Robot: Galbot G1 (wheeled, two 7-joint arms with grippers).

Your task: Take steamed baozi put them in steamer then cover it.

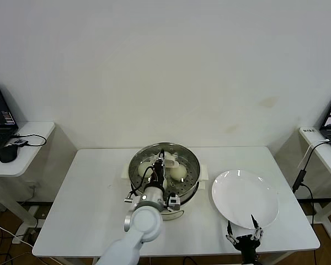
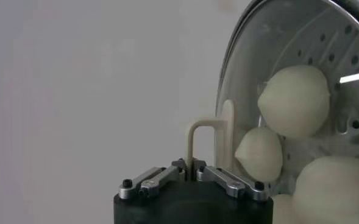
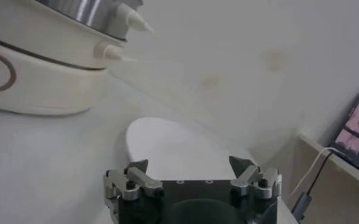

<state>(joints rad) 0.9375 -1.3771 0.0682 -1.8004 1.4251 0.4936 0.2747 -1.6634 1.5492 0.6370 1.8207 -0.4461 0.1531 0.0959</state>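
White table [image 1: 94, 204]: four baozi [image 2: 294, 100] in one steamer [image 1: 190, 190], left gripper [image 2: 190, 168] jaws clamping cover [image 2: 211, 141], right gripper [image 3: 190, 169] jaws apart.

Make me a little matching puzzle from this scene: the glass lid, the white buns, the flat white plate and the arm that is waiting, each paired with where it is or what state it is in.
Things:
1. round clear glass lid with a cream bar handle
2. smooth cream-white buns
3. flat round white plate
4. right gripper

States:
A. bare, on the table to the robot's right of the shiny steel steamer pot
B. open, low at the table's near edge by the plate
C. gripped by its handle in the left gripper
D. lying on the perforated tray inside the pot

Pairs: 1-C, 2-D, 3-A, 4-B
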